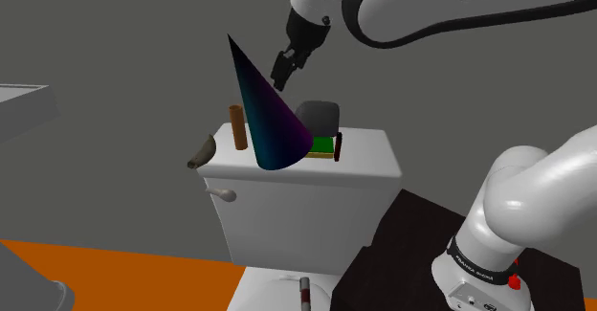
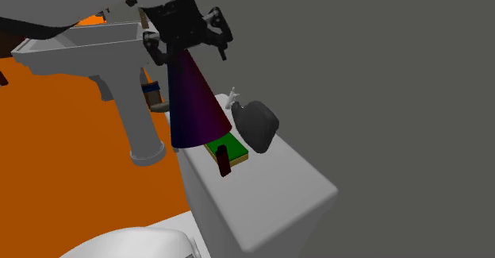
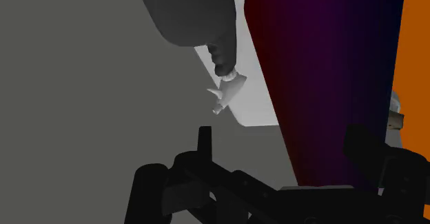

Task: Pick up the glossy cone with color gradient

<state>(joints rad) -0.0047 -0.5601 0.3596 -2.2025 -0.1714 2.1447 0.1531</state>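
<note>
The glossy purple-to-blue cone (image 1: pixel 273 118) stands on the toilet tank (image 1: pixel 368 161) lid, near its front edge, beside 1 brown cylinder (image 1: pixel 239 127); the black gripper (image 1: pixel 283 75) hangs above the lid, fingers spread apart at the cone's upper part.

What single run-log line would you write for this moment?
gripper: open, straddling cone | cone: dark purple-blue gradient, tilted, over white tank | grasp: not yet closed

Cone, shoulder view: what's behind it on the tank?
A brown cylinder stands just past its left edge. A dark grey rounded object and a flat green piece show past its right, partly hidden by the cone, as is anything directly behind.
</note>
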